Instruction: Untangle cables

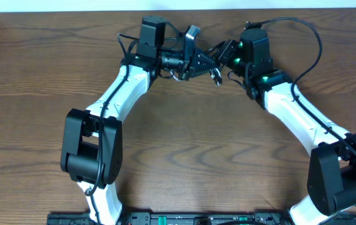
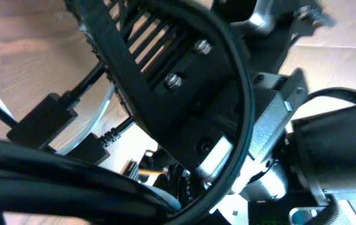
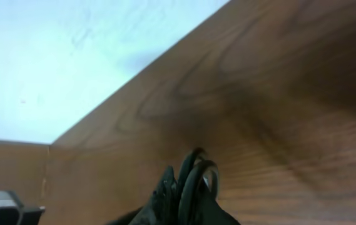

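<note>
Both grippers meet at the far middle of the table. In the overhead view the left gripper (image 1: 198, 62) and the right gripper (image 1: 223, 52) are close together, with a bundle of cables (image 1: 215, 74) between them. A small silvery plug end (image 1: 218, 79) hangs below. In the right wrist view, black cable loops (image 3: 195, 178) stick up from between the right gripper's dark fingertips (image 3: 184, 197), which are shut on them. The left wrist view is filled by the other arm's black body; a pale cord (image 2: 101, 111) runs at the left. The left jaws are hidden.
The brown wooden table (image 1: 184, 156) lies below both arms. Its far edge meets a white wall (image 3: 71, 56) just behind the grippers. Thick black arm wires loop above the right arm (image 1: 303, 31). The arm bases stand at the front left (image 1: 90, 150) and front right (image 1: 340, 175).
</note>
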